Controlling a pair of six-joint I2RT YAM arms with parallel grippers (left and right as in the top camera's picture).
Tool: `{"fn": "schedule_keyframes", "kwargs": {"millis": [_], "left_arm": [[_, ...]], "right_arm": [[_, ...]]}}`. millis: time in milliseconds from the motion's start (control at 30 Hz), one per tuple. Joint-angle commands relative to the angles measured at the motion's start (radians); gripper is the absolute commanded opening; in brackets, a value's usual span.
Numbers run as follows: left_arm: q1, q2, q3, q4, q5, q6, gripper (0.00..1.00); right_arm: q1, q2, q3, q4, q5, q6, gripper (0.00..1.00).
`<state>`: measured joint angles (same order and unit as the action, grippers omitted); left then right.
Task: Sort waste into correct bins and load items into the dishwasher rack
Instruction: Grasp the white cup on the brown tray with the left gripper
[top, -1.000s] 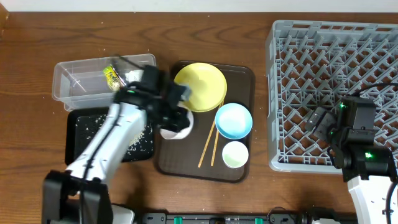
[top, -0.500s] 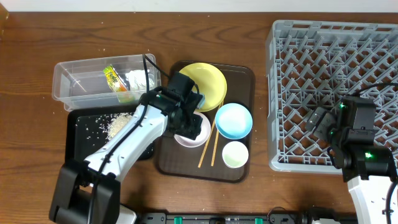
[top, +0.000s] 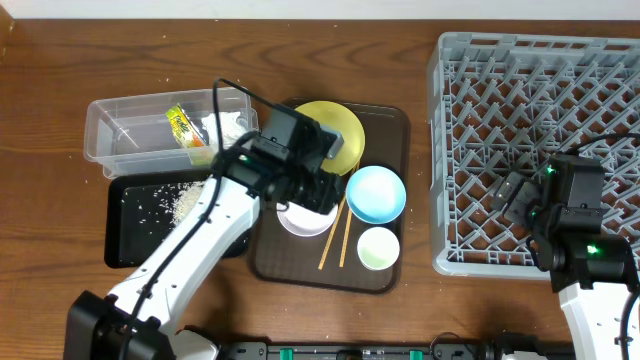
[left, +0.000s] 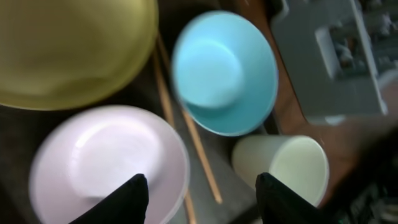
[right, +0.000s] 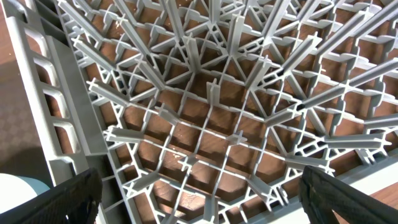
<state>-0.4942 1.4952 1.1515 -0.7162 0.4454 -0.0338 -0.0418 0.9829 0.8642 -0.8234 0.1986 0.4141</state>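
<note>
Left gripper (left: 205, 200): it is hanging open and empty, with its dark fingers (left: 132, 200) spread wide just above the white bowl (left: 106, 162).
White bowl: it is sitting upright on the brown tray (top: 392, 128); inside it is looking smooth and clean.
Chopsticks (left: 186, 132): they are lying just beside the white bowl, between it and the blue bowl (left: 224, 71).
Blue bowl: it is standing upright, near the cup (left: 292, 165), which is pale and showing nothing inside.
Plate (left: 68, 50): yellow and round, it is lying at the far end of the brown tray, and the arm is partly covering it from above.
Tub (top: 110, 135): it is holding the wrapper (top: 180, 125) and the napkin (top: 232, 125).
Black tray (top: 125, 250): the rice (top: 185, 200) is lying scattered in it.
Right gripper (right: 202, 200): it is hanging open and empty over the rack (right: 211, 93).
Rack: it is showing only bare grey pegs.
Table (top: 60, 60): dark brown wood is lying under everything.
</note>
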Motion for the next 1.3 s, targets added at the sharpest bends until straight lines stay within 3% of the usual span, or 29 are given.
{"fn": "schedule_keyframes", "kwargs": {"millis": [0,567,600,767,833,1067,1167,1267], "left_arm": [[-0.055,0.007,-0.025,-0.008,0.041,-0.006,0.59],[-0.239,0.14,-0.097,0.059,-0.016,-0.006,0.59],[-0.244,0.157,-0.097,0.066,-0.016,-0.007,0.54],[-0.247,0.197,-0.097,0.071,-0.016,-0.029,0.1],[-0.243,0.188,-0.091,0.067,-0.016,-0.029,0.06],[-0.19,0.059,-0.055,0.041,-0.011,-0.055,0.06],[-0.112,-0.016,-0.054,0.06,-0.011,-0.059,0.06],[-0.003,-0.052,-0.054,0.108,0.014,-0.104,0.06]], "right_arm": [[-0.013,-0.003,0.016,0.0,0.003,0.015,0.99],[-0.013,-0.003,0.016,-0.003,0.003,0.015,0.99],[-0.013,-0.003,0.016,-0.003,0.003,0.015,0.99],[-0.013,-0.003,0.016,-0.004,0.003,0.015,0.99],[-0.013,-0.003,0.016,-0.004,0.003,0.015,0.99],[-0.013,-0.003,0.016,0.014,0.003,0.014,0.99],[-0.013,-0.003,0.016,0.045,-0.019,0.013,0.99],[-0.013,0.004,0.016,0.1,-0.17,-0.079,0.99]]}}
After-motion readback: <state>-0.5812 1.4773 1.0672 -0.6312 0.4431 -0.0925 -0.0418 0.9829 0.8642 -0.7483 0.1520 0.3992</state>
